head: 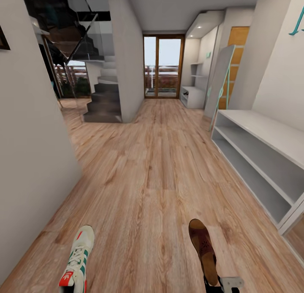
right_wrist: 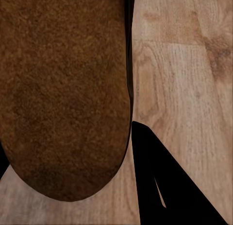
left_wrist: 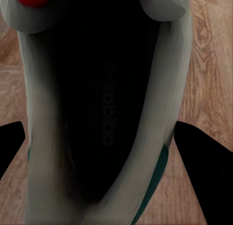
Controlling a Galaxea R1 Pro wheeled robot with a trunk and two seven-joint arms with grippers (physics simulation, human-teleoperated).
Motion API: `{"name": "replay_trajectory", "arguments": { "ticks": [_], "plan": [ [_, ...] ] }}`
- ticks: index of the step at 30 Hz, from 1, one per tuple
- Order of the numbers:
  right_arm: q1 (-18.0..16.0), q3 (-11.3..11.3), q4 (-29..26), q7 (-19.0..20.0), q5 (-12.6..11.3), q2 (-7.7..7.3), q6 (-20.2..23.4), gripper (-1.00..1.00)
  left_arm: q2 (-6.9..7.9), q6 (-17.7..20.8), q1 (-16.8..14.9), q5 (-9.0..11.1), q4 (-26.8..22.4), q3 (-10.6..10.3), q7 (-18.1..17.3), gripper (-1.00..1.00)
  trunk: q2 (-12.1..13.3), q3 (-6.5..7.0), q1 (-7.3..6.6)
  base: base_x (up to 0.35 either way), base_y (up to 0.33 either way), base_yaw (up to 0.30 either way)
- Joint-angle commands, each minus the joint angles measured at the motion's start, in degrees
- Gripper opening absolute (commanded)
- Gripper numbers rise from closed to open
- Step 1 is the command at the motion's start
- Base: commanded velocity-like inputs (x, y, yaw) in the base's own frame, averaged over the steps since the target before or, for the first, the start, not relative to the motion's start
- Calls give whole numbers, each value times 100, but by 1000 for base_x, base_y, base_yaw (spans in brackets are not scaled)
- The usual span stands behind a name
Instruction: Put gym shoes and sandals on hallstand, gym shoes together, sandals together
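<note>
Sneaker: gym shoe (head: 78,259) at head view's lower left, toe forward, apparently carried above the corridor floor (head: 147,170) — in transit to the rack, I judge.
Sandal: brown sandal (head: 204,251) at lower right, likewise toe forward.
Left pincer: dark fingers (left_wrist: 199,162) flank the gym shoe's open collar — closed on it, it seems.
Right pincer: a finger (right_wrist: 165,181) on each side of the sandal's sole; grip cannot be told.
Hallstand: pale bench (head: 195,97) far down the corridor, shelves above.
Nearer unit: plain white shelf unit (head: 261,158) on the right.
Wrist extras: shoe's insole lettering, sandal's suede grain.
</note>
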Motion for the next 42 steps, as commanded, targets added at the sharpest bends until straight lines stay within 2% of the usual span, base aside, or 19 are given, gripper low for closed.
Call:
{"name": "replay_trajectory", "arguments": {
  "ticks": [1, 42],
  "plan": [
    [-4, -47, 3, 35, 16, 3, -16, -100, -9, -18, -3, -56, -9, 36, -28, -100, -2, -4, 3, 339, 0, 0],
    [-4, -47, 3, 35, 16, 3, -13, -100, -9, -10, -3, -56, -9, 32, -28, -100, -2, -4, 3, 338, 0, 0]
  ]
}}
